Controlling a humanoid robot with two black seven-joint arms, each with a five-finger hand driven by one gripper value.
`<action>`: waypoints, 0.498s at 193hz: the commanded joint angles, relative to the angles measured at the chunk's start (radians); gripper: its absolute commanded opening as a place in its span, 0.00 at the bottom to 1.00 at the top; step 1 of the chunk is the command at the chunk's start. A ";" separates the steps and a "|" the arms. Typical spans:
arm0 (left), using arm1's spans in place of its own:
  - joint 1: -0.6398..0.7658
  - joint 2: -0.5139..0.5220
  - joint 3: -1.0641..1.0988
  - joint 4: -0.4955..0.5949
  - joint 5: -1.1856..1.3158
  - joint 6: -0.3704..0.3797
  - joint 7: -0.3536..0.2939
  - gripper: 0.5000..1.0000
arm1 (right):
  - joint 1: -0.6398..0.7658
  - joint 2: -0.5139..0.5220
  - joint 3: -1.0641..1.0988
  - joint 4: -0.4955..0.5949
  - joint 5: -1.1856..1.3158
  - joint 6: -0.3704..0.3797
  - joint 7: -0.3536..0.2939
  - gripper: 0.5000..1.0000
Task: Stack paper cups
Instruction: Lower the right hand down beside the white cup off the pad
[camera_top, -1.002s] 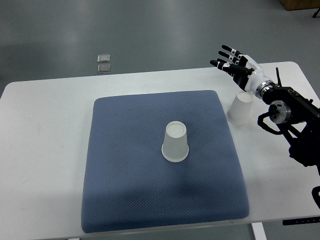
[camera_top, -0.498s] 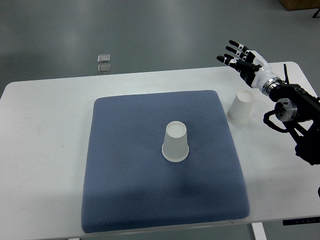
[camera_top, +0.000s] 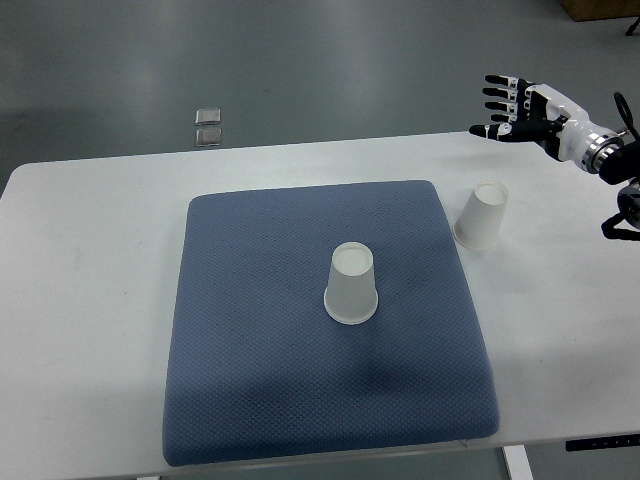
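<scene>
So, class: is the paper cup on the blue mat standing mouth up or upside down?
Upside down. The paper cup shows its smaller closed base on top, and its wider rim rests on the blue mat.

A white worktop (camera_top: 90, 300) is set on a grey floor (camera_top: 300, 60); two small metal squares (camera_top: 208, 126) are seen beyond it.

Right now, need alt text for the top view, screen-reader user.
Two white paper cups stand upside down, unstacked: one mid blue mat, one on the white table by the mat's right edge. The right robot hand hovers open above the table's far right corner, touching neither cup.
</scene>
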 joint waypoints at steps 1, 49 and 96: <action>0.000 0.000 -0.001 0.000 0.000 0.000 0.000 1.00 | 0.010 -0.019 -0.020 -0.001 -0.165 0.007 0.004 0.82; 0.000 0.000 -0.001 0.000 0.000 0.000 0.000 1.00 | 0.024 -0.038 -0.044 0.001 -0.443 0.113 0.006 0.82; -0.002 0.000 0.000 0.000 0.000 0.000 0.000 1.00 | 0.085 -0.065 -0.208 0.001 -0.513 0.108 0.006 0.81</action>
